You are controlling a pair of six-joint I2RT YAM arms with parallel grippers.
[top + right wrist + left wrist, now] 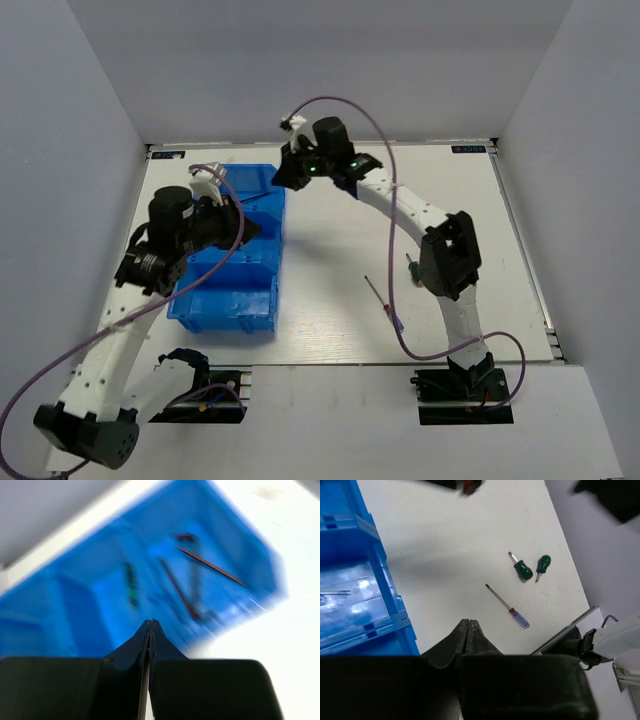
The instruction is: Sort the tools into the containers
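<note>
My left tool (pixel 468 628) is pinched shut on nothing, and so is my right tool (pixel 150 628). Two stubby green screwdrivers (pixel 522 569) and a thin blue-handled screwdriver (pixel 508 608) lie on the white counter (pixel 470 540), near the big blue bin (pixel 225 310). Blurry thin dark pieces (pixel 177 587) lie inside it.

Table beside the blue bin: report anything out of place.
Still unsorted on the table, outside the blue bin: two green-handled screwdrivers lying side by side, and a slim blue-handled screwdriver just beside them. Nothing looks spilled or damaged.
</note>
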